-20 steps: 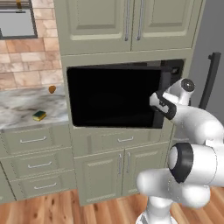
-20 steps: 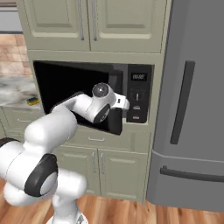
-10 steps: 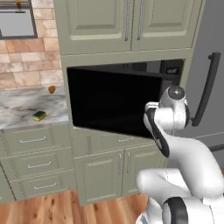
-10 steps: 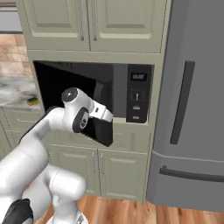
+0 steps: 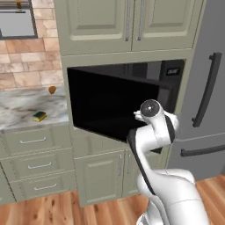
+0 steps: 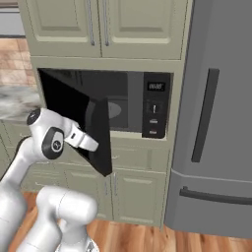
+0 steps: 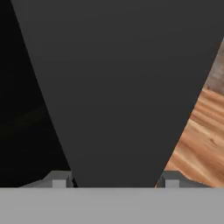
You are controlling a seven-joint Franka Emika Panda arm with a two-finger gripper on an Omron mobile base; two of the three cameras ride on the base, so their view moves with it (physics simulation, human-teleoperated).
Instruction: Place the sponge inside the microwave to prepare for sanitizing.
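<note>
Moved: door (image 6: 96,135) has swung out from nearly closed to about halfway open; arm has pulled back with it.
Tool: tool (image 7: 113,181) straddles the door's free edge, one fingertip (image 7: 59,179) each side; clamped or loose, I cannot tell.
Microwave: microwave (image 6: 147,106) cavity and turntable now show beyond the tool.
Sponge: sponge (image 5: 39,116) lies on the table (image 5: 22,107), well off to the tool's left, untouched.
Meaning: opening step nearly done; fetching the sponge likely comes next.

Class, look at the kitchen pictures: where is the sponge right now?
In the left base view the sponge lies on the marble counter, left of the microwave, with a small orange-brown object behind it.
</note>
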